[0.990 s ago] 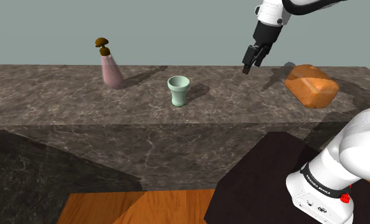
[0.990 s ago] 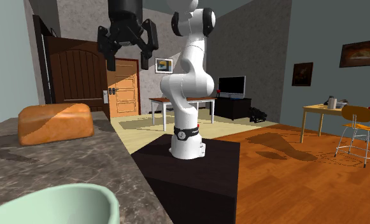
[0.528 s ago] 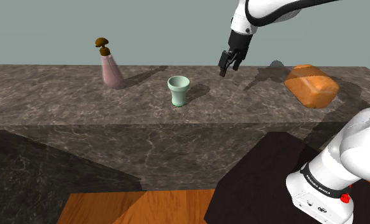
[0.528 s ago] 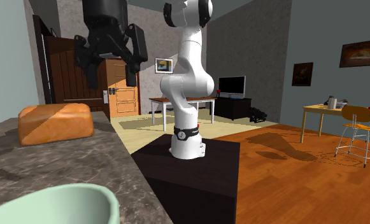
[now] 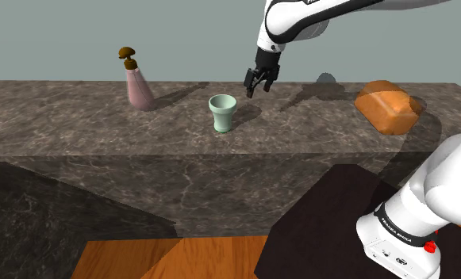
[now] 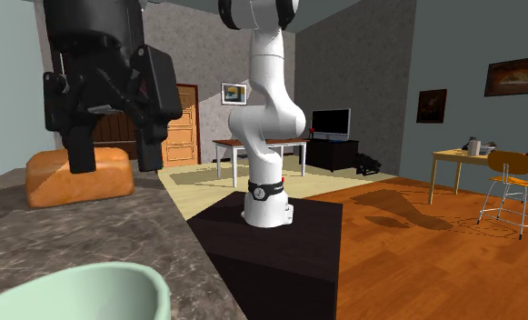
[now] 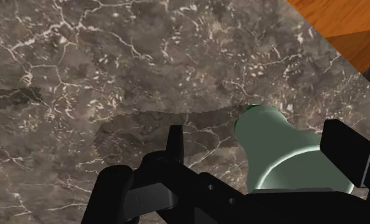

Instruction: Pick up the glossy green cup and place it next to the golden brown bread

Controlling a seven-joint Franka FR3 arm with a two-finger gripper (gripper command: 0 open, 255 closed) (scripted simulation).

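A pale green glossy cup (image 5: 222,112) stands upright on the dark marble counter (image 5: 101,127). Its rim (image 6: 71,289) fills the near corner of the second exterior view. The golden brown bread (image 5: 389,107) lies far to the shoulder view's right, also visible as the loaf (image 6: 48,182) behind the hand. My black gripper (image 5: 255,85) hangs open above the counter, just to the right of the cup and higher than its rim. In the wrist view the cup (image 7: 285,156) shows between my spread fingers (image 7: 175,143), nearer one of them, and untouched. The gripper (image 6: 114,155) holds nothing.
A pink soap dispenser (image 5: 138,82) with a brown pump stands at the counter's back left in the shoulder view. The counter's front edge drops to a wooden floor (image 5: 173,257). The arm's stand (image 5: 332,214) sits at the lower right.
My gripper has swung from near the bread toward the shoulder view's left and slightly down, ending close beside the cup. The fingers stay open. Cup and bread have not moved.
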